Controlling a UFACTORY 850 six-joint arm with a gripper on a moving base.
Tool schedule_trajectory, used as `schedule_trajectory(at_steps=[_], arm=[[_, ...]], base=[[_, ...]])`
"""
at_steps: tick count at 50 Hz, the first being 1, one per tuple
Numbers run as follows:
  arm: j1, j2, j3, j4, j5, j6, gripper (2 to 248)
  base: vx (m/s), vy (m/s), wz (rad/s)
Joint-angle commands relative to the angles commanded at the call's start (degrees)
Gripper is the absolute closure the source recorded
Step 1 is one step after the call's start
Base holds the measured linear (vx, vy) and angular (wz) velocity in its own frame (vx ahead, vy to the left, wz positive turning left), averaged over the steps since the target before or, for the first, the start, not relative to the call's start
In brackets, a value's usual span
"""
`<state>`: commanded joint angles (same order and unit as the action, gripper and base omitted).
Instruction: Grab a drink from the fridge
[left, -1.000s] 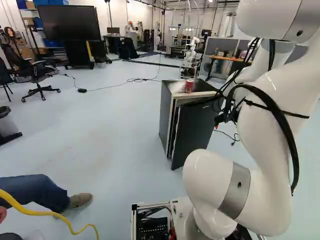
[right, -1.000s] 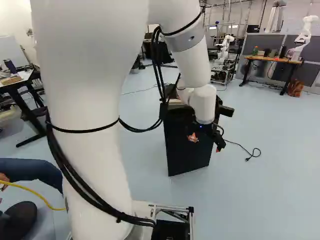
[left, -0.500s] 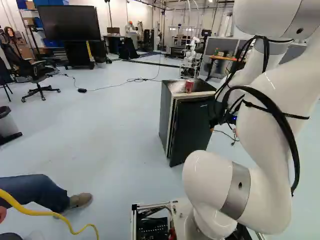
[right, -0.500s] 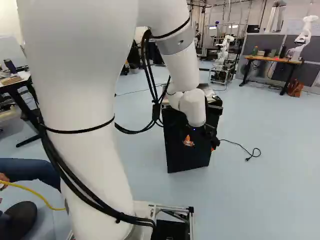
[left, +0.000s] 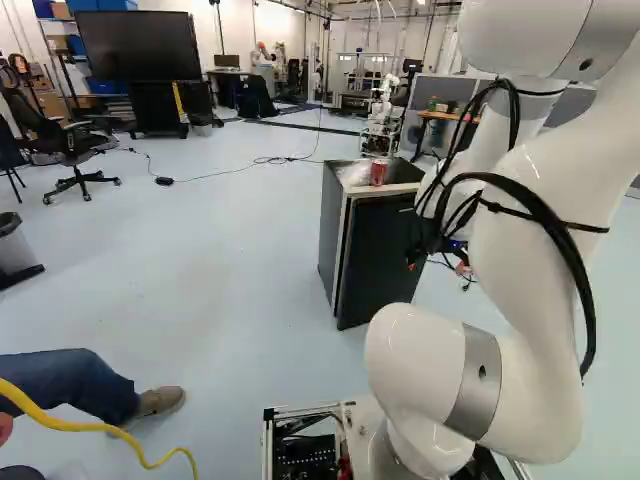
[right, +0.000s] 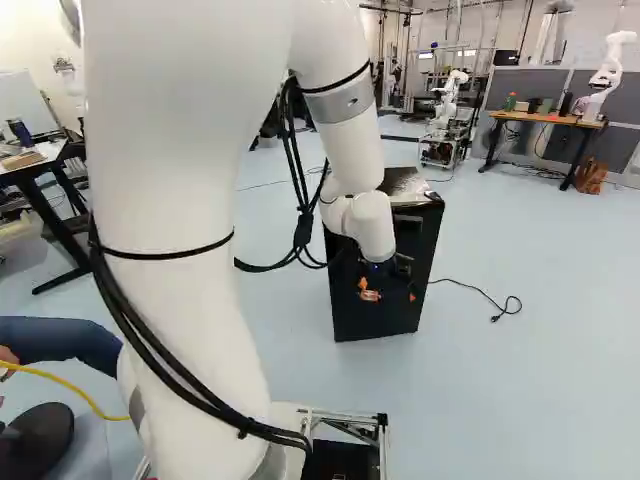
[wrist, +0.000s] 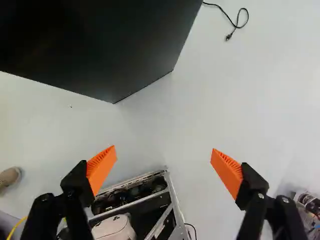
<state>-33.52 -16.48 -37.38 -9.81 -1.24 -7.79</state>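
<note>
"Are we gripping anything?"

"No, our black, orange-padded gripper (wrist: 164, 159) is gaping; the red cylindrical can (left: 378, 172) is standing near the boxy black fridge's (left: 335, 225) top front edge."

"Swinging up carelessly, we'd risk toppling it."

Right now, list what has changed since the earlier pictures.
The fridge door has swung in toward the fridge body and now looks closed or nearly so. The arm, with its tool, has shifted left in both base views. The red can and the base stayed put.
</note>
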Motion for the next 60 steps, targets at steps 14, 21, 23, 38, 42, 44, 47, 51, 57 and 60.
schedule_trajectory(at_steps=[14, 21, 23, 38, 42, 44, 47, 51, 57, 60], arm=[[2.13, -1.90, 0.64, -2.06, 5.29, 0.00, 3], [2.81, -3.26, 0.41, -2.84, 8.23, 0.00, 3], [2.95, -3.68, 0.30, -3.05, 9.07, 0.00, 3], [3.28, -5.77, -0.45, -4.45, 15.40, 0.00, 3], [3.29, -5.84, -0.48, -4.74, 17.10, 0.00, 3], [3.29, -5.85, -0.48, -4.88, 17.93, 0.00, 3], [3.30, -5.87, -0.49, -5.07, 19.15, 0.00, 3], [3.31, -5.87, -0.49, -5.30, 20.68, 0.00, 3], [3.44, -5.81, -0.39, -5.55, 22.80, 0.00, 3], [3.56, -5.75, -0.31, -5.62, 23.78, 0.00, 3]], base=[[0.000, 0.000, 0.000], [0.000, 0.000, 0.000], [0.000, 0.000, 0.000], [0.000, 0.000, 0.000], [0.000, 0.000, 0.000], [0.000, 0.000, 0.000], [0.000, 0.000, 0.000], [0.000, 0.000, 0.000], [0.000, 0.000, 0.000], [0.000, 0.000, 0.000]])
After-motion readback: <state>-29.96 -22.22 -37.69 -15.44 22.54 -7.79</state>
